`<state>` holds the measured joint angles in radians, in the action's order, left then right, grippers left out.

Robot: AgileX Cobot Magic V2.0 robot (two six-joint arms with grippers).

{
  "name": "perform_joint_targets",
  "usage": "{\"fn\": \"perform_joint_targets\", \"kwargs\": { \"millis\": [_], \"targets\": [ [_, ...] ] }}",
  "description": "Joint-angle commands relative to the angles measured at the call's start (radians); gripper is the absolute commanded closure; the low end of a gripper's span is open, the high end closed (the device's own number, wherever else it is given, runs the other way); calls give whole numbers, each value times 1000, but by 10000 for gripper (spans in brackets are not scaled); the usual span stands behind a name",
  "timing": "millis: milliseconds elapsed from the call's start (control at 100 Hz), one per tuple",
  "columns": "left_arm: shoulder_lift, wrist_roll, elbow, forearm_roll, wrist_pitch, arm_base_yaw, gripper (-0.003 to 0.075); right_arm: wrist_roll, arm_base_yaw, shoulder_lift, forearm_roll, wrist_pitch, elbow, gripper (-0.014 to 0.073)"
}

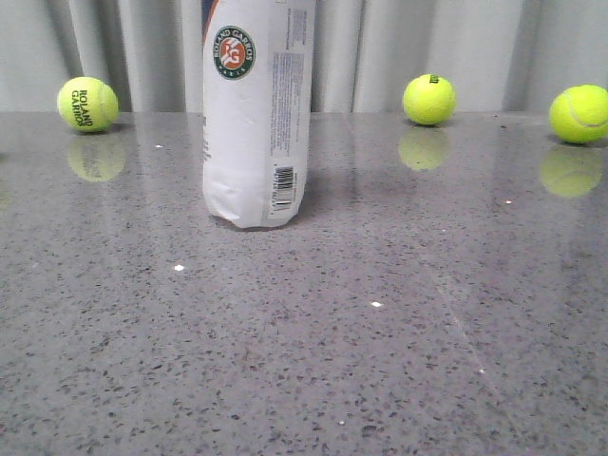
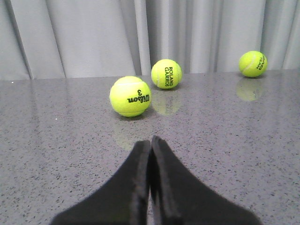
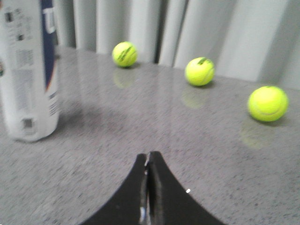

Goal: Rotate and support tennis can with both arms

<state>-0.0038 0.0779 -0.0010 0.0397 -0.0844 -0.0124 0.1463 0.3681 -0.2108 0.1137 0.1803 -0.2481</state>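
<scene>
The tennis can [image 1: 255,109] stands upright on the grey speckled table, left of centre in the front view, its white label with the round Roland Garros logo and barcode facing me; its top is cut off by the frame. It also shows in the right wrist view [image 3: 29,70], well off to one side of the fingers. My left gripper [image 2: 150,143] is shut and empty, low over the table, pointing at tennis balls; the can is out of its view. My right gripper [image 3: 149,157] is shut and empty. Neither arm shows in the front view.
Three yellow tennis balls lie along the back by the grey curtain: one at far left [image 1: 87,104], one right of the can [image 1: 428,99], one at far right [image 1: 579,114]. A Wilson ball [image 2: 130,96] lies just ahead of my left gripper.
</scene>
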Motion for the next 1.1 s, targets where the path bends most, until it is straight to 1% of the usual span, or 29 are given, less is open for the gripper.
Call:
{"fn": "perform_joint_targets", "kwargs": {
  "millis": [0, 120, 170, 460, 550, 750, 800, 1090],
  "targets": [
    [-34, -12, 45, 3, 84, 1, 740, -3, -53, 0, 0, -194, 14, 660],
    [-34, -12, 45, 3, 84, 1, 740, -3, -139, 24, -35, -327, 82, 660],
    [-34, -12, 45, 3, 84, 1, 740, -3, -171, 33, -35, -354, 106, 660],
    [-34, -12, 45, 3, 84, 1, 740, -3, -316, 135, -49, -351, 223, 660],
    [-34, -12, 45, 3, 84, 1, 740, -3, -333, 164, -64, -347, 258, 660],
    [-34, -12, 45, 3, 84, 1, 740, -3, -343, 216, -64, -180, 258, 660],
    [-34, -12, 45, 3, 84, 1, 740, -3, -343, 235, -64, -162, 258, 660],
    [-34, -12, 45, 3, 84, 1, 740, -3, -343, 250, -64, -168, 258, 660]
  ]
}}
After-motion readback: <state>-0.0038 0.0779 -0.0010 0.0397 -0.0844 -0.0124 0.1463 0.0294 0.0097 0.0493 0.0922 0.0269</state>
